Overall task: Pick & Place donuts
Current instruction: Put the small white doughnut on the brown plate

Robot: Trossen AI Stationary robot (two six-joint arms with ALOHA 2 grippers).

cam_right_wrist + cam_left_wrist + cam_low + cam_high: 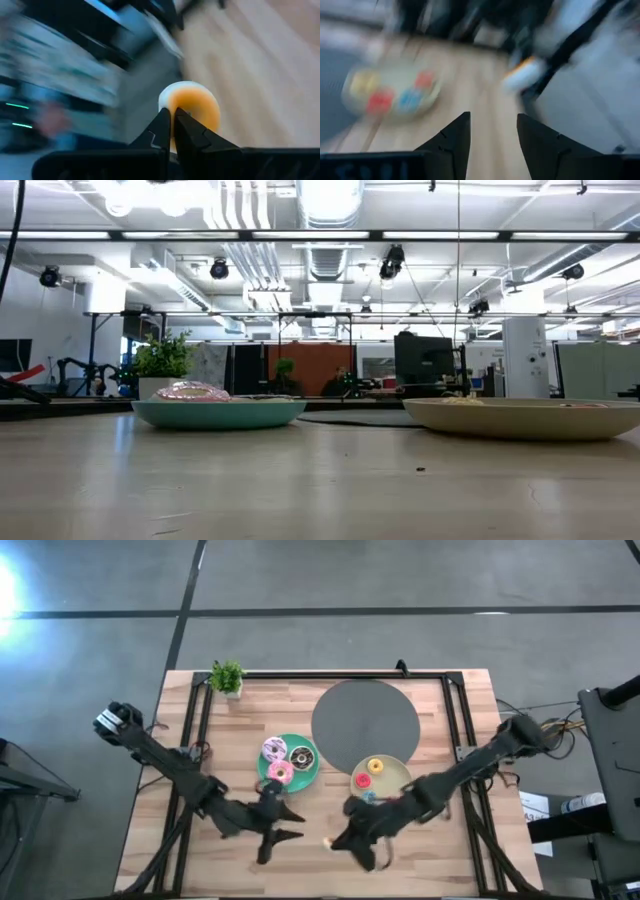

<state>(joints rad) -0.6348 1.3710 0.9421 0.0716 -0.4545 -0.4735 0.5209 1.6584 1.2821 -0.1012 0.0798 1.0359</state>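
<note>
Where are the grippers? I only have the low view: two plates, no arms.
Observer: The right gripper is shut on a small orange-iced donut.
Operator: Where over the table?
Observer: In the high view it sits off the pale-yellow plate, toward the table's bottom edge in that picture.
Operator: Left one?
Observer: The left gripper is open with nothing between its fingers, close to the teal plate.

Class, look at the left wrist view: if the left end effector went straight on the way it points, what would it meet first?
Probably bare table; the pale-yellow plate lies off to one side. Blur leaves depth uncertain.
</note>
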